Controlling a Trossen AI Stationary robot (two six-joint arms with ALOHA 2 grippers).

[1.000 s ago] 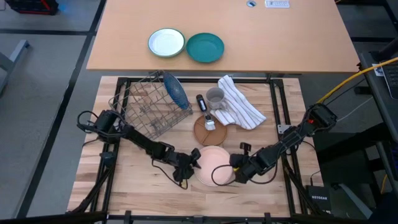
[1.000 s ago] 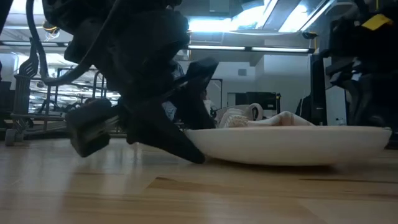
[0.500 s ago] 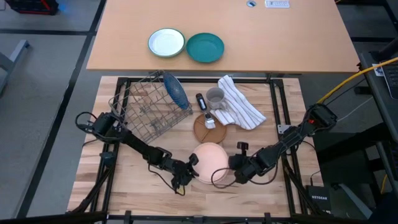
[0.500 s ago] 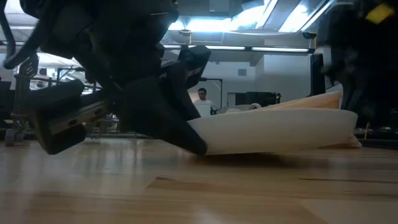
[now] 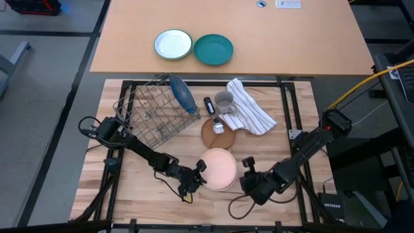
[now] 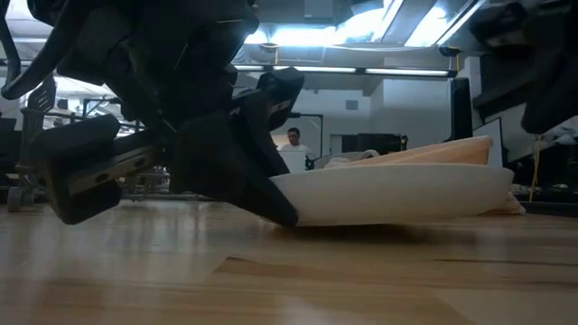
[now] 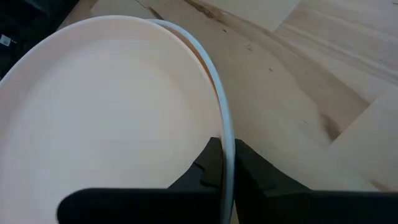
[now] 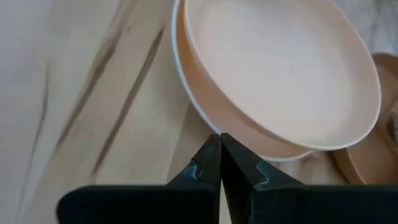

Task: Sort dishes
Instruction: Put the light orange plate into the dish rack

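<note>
A: Start from the wire dish rack point(image 5: 158, 107). Where is the pink plate?

B: The salmon-pink plate point(image 5: 217, 168) lies on the wooden table point(image 5: 142, 188), well away from the rack toward the front edge, just past the brown wooden plate point(image 5: 210, 136). It is round, pale, smooth and unpatterned, with a thin whitish rim. In the low view point(image 6: 397, 190) it sits tilted, the side away from the left arm raised off the boards.

A: Who has hold of it?

B: The left gripper point(image 5: 196, 178). In its wrist view the two dark fingers point(image 7: 211, 163) are pinched narrow on the plate's rim point(image 7: 93, 106), one on each side of the edge.

A: And the right gripper?

B: The right gripper point(image 5: 248, 183) is on the plate's far side from the rack, just beside the rim and apart from it. Its fingers point(image 8: 211, 158) are pressed together with nothing between them, the tips pointing at the plate's outer wall point(image 8: 273, 74).

A: The other dishes?

B: The dark blue plate point(image 5: 182, 96) stands on edge in the rack. The wooden one lies flat beside the rack with a small object resting on it.
</note>
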